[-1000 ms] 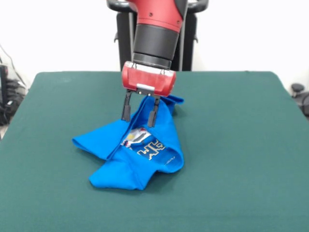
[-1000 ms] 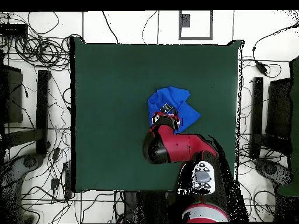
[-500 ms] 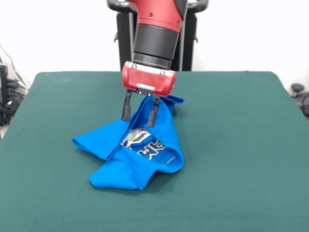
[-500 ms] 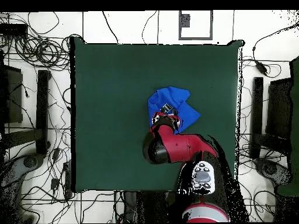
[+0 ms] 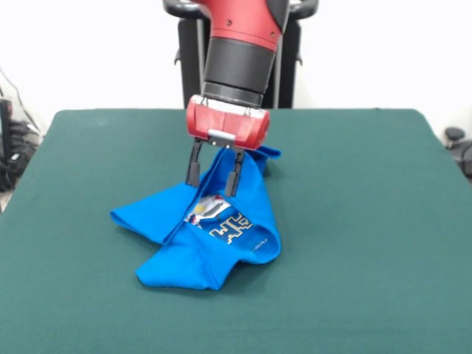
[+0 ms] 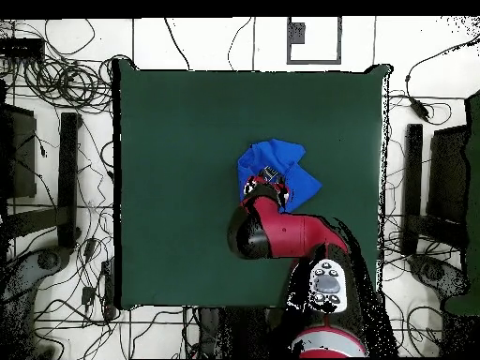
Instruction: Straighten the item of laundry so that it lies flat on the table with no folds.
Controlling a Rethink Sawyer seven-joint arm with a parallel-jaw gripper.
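Laundry first: the blue T-shirt [image 5: 206,232] sits crumpled near the middle of the green table [image 5: 369,221], a little toward my side of it, doubled over so that only a scrap of the white print shows on its upper face. My gripper [image 5: 212,177] hangs right over the shirt's far part, and its two dark fingers [image 5: 193,166] stand apart above a raised ridge of cloth, with nothing between them; I judge they are not yet pinching anything, since open space shows between them and the fabric. What matters for my next move is the lie of the bundle: in the front view its long axis runs on a slant, from the small peak of cloth just behind my gripper down toward the thick folded lobe at the near left, with one flap spreading off to the left. Seen from overhead, the shirt [image 6: 277,173] lies just beyond my wrist, away from my base, with bare table on every side. So the heap of folds lies outward from my fingers, and I reckon a grasp on this ridge would want drawing back toward my base, along that slant, to open the layers.
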